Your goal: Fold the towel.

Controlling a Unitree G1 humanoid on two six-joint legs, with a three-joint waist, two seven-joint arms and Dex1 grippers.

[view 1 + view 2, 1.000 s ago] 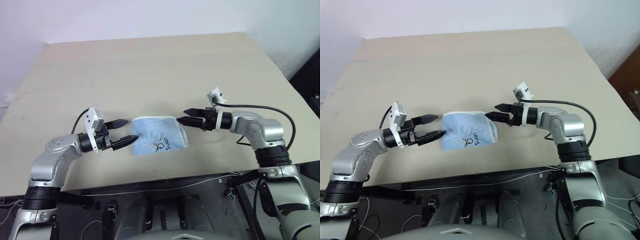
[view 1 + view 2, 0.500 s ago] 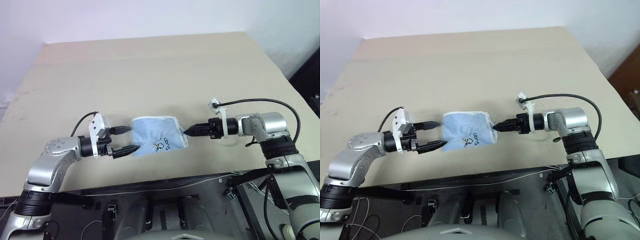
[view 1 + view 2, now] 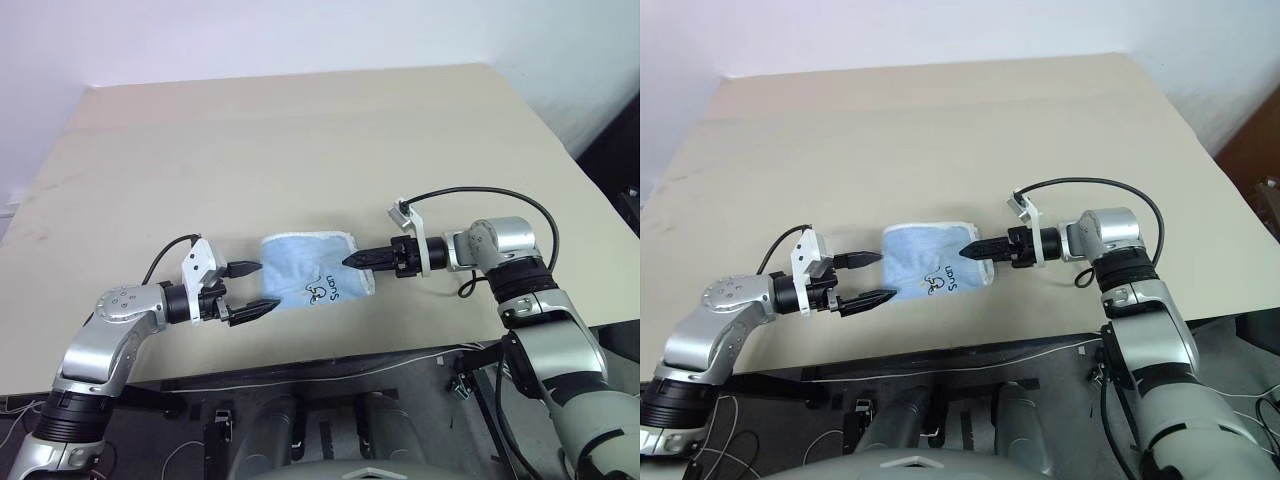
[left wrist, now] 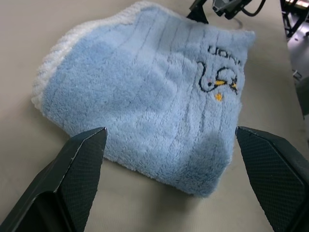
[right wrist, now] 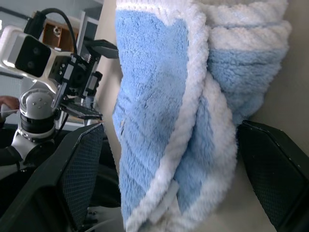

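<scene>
The towel (image 3: 315,272) lies folded into a small light blue bundle with whitish edging and a dark printed mark, near the table's front edge. My left gripper (image 3: 254,287) is open just off the towel's left end, low over the table, with the towel (image 4: 145,87) lying ahead between its fingers (image 4: 77,169). From the right, my right gripper (image 3: 352,260) points in at the towel's right end. It is open too, its fingers (image 5: 270,169) standing either side of the rolled white edging (image 5: 193,111). Neither gripper holds anything.
The beige table (image 3: 300,130) stretches wide and bare behind the towel. Its front edge (image 3: 330,365) runs close below both grippers. A black cable (image 3: 480,195) loops over my right wrist.
My right gripper rolled, sank and moved left until its tips reached the towel's right end. My left gripper came down a little beside the left end. Both stayed open and the towel stayed put.
</scene>
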